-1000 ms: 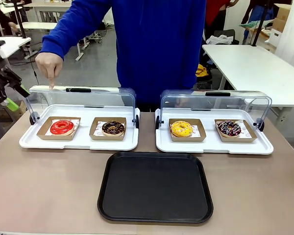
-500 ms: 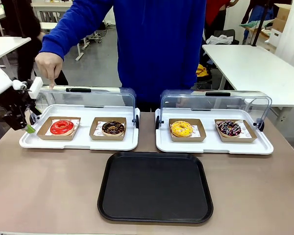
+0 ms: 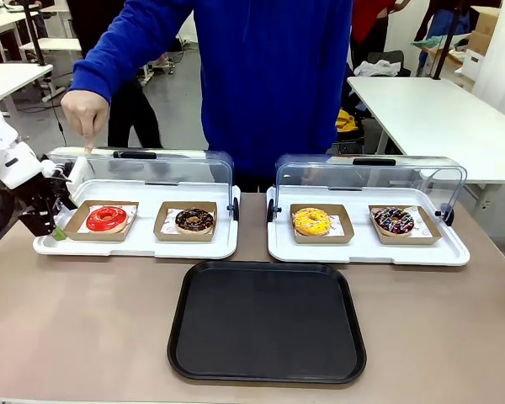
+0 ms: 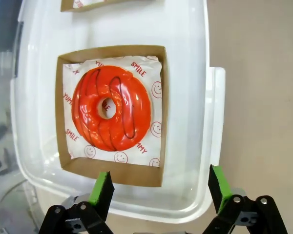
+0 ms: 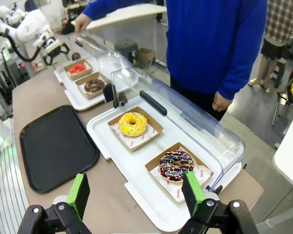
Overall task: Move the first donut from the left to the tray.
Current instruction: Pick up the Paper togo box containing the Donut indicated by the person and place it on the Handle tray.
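1. red donut (image 4: pixel 110 108) is bound for the black tray (image 3: pixel 178 337), which lies nearest the robot's edge of the table: flat, low rim, nothing on it.
2. right gripper (image 5: pixel 135 181): fingers spread, nothing between them, hanging over the right end of the table, well apart from the red donut.
3. left gripper (image 4: pixel 159 175): fingers spread wide, pinching nothing, at the left end of the white display tray (image 3: pixel 135 246). in the wrist view one pad stands by the near wall of the cardboard tray (image 4: pixel 112 173) and the other over the white rim. whether either touches cannot be told.
4. location of the red donut: flat on printed paper (image 4: pixel 146 73) inside the shallow cardboard tray, leftmost place on the left white display tray. it sits near the chocolate donut (image 3: pixel 194 220), which has its own cardboard tray. the clear lid (image 3: pixel 151 168) stands raised behind both.
5. handling, as judged:
   - the donut looks light and soft, and its glossy glaze likely smears or sticks if pressed.
   - a pinch on the ring would probably dent it.
   - the better hold is a wall of the cardboard tray, one pad inside and one outside.
   - that wall is thin and may flex, so the tray should be carried level to keep the donut from sliding on the paper.
6. person's hand (image 3: pixel 86 109): farthest, above the left end of the lid, one finger pointing down toward the red donut's spot.
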Available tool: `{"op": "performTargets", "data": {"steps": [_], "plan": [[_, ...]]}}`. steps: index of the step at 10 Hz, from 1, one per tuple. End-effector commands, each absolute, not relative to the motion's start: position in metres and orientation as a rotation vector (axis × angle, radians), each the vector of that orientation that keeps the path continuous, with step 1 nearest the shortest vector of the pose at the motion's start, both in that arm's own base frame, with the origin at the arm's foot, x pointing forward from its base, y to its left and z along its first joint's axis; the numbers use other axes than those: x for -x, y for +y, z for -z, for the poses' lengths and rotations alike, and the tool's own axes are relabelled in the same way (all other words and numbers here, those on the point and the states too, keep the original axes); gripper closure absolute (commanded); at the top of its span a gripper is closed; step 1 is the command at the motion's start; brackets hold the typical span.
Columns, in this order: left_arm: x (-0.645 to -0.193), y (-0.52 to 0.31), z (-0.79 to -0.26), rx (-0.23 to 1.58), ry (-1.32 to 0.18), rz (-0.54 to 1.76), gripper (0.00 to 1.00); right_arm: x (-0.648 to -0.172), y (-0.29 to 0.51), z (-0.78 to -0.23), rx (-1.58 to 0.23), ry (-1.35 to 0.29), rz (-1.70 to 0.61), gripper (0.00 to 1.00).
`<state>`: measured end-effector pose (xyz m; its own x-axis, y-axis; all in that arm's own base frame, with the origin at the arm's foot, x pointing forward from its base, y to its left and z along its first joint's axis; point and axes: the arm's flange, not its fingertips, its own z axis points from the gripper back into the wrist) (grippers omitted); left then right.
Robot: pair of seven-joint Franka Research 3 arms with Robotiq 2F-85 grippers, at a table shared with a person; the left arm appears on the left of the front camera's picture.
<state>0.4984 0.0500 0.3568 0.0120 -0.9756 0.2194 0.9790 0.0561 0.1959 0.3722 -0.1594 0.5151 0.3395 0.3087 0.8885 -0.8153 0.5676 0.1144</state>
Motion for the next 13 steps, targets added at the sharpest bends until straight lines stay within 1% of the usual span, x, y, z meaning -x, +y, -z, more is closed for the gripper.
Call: {"op": "performTargets", "data": {"steps": [1, 4, 10, 13], "plan": [[-0.495, 0.050, -0.361, 0.011, -0.336, 1.531, 0.00, -0.376, -0.160, -0.517, -0.624, -1.001, -0.810, 0.00], [-0.499, 0.050, -0.357, 0.012, -0.330, 1.523, 0.00, -0.376, -0.160, -0.517, -0.624, -1.001, -0.810, 0.00], [-0.520, 0.039, -0.342, -0.065, -0.237, 1.553, 0.00, -0.376, -0.160, -0.517, -0.624, -1.001, -0.810, 0.00], [-0.527, 0.039, -0.334, -0.062, -0.218, 1.550, 0.00, -0.376, -0.160, -0.517, -0.624, -1.001, -0.810, 0.00]]}}
